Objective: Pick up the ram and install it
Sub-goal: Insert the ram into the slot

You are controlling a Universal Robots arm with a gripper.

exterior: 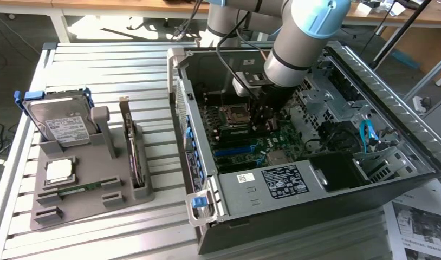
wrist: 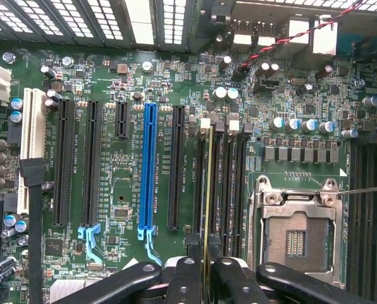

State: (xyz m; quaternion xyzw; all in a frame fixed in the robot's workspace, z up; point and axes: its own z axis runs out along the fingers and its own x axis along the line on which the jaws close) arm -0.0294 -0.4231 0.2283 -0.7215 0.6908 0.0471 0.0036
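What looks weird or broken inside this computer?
Nothing looks broken or spilled. The only odd bit is the socket beside the ram: it sits empty, while a square chip lies outside on the grey tray.

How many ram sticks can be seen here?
2. One ram is edge-on in the gripper, at the memory slots; a second stick lies in the grey tray. Others may be hidden.

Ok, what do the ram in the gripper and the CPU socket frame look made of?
Ram: thin greenish-yellow edge, matte, likely fibreglass circuit board. CPU socket frame: bare silvery metal with dull sheen, probably stamped steel.
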